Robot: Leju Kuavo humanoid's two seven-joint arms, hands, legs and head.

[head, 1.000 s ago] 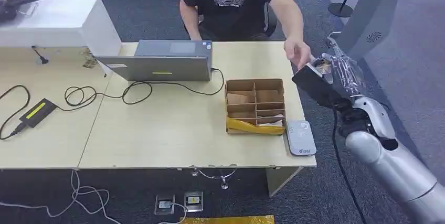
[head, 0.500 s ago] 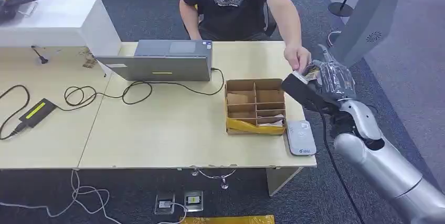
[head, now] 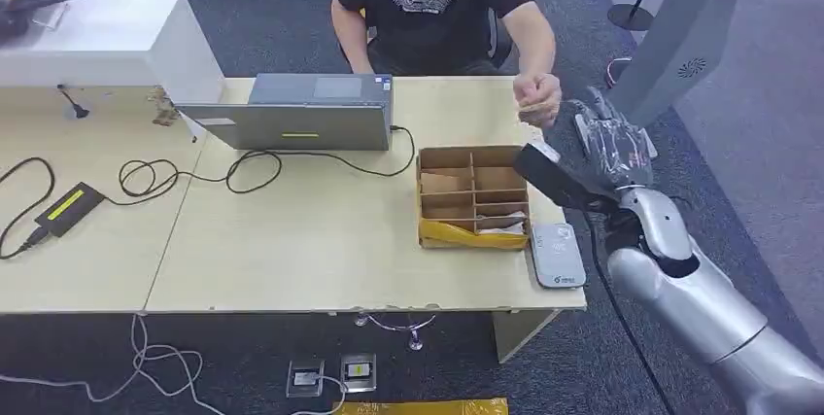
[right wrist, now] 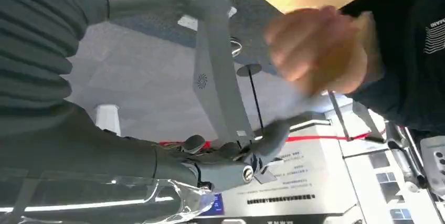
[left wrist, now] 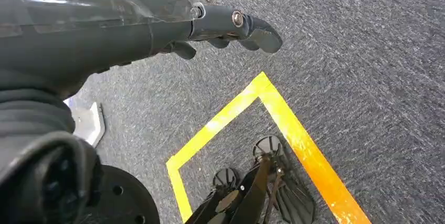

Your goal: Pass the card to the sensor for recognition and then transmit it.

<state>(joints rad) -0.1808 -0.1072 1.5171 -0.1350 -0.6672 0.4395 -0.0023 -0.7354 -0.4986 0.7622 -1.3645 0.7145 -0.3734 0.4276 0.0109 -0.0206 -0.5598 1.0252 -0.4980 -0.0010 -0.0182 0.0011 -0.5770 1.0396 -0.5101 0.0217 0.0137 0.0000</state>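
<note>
My right hand [head: 614, 146] hovers just off the table's right edge, past the cardboard box, with its fingers apart and nothing in it. In the right wrist view its fingers [right wrist: 246, 157] are empty too. A person's hand [head: 537, 100] is drawn back over the far right corner of the table, closed and blurred [right wrist: 315, 51]. I cannot make out the card in it. The white card sensor [head: 556, 255] lies flat at the table's front right corner. My left hand [left wrist: 157, 24] hangs over the carpet, holding nothing.
A cardboard box [head: 473, 197] with several compartments stands left of the sensor. A grey laptop [head: 301, 114] with its cables sits further back, and a black adapter [head: 68, 207] lies at the left. The person sits behind the table [head: 311, 240]. Yellow tape [left wrist: 278, 114] marks the floor.
The person's hand came to my right hand, took the card from it and pulled back toward the body. My right hand shifted slightly left and now holds nothing.
</note>
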